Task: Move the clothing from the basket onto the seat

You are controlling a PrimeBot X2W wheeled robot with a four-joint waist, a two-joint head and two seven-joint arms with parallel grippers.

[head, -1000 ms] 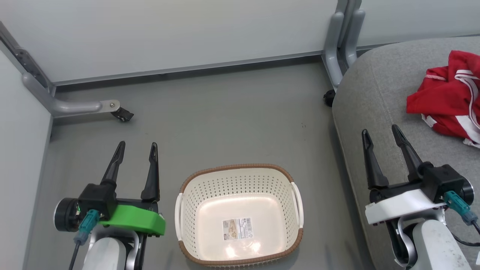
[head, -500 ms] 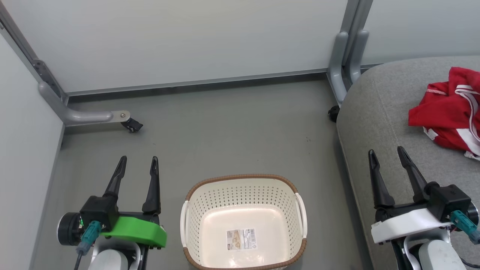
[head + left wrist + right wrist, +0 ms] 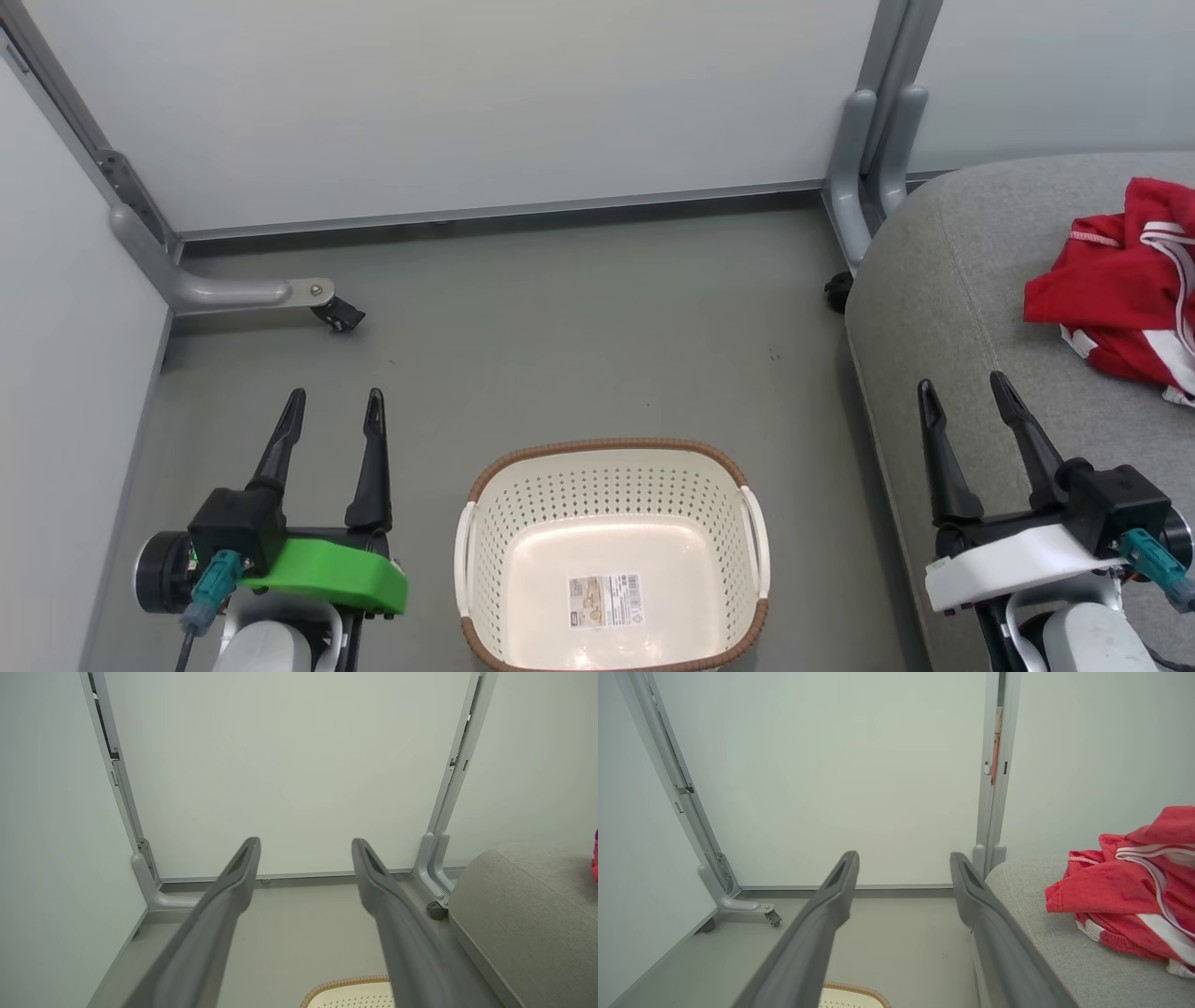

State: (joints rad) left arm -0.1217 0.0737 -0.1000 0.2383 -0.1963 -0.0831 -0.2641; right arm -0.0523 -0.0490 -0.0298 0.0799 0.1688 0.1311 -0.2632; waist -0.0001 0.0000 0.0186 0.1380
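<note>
The left gripper (image 3: 336,399) has two long tapering black fingers (image 3: 373,467) on a black block (image 3: 233,518) with a bright green cover (image 3: 327,571); the right gripper (image 3: 962,385) has a white cover (image 3: 1013,560). Teal plugs (image 3: 215,569), pale rounded forearms (image 3: 261,649).

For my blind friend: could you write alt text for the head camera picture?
An empty cream basket stands on the grey floor, while red-and-white clothing lies on the grey seat at right. Two open pairs of robot jaws flank the basket.

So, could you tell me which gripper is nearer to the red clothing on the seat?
The right gripper, at the edge of the seat, short of the clothing. The left gripper is across the basket, over the floor.
</note>
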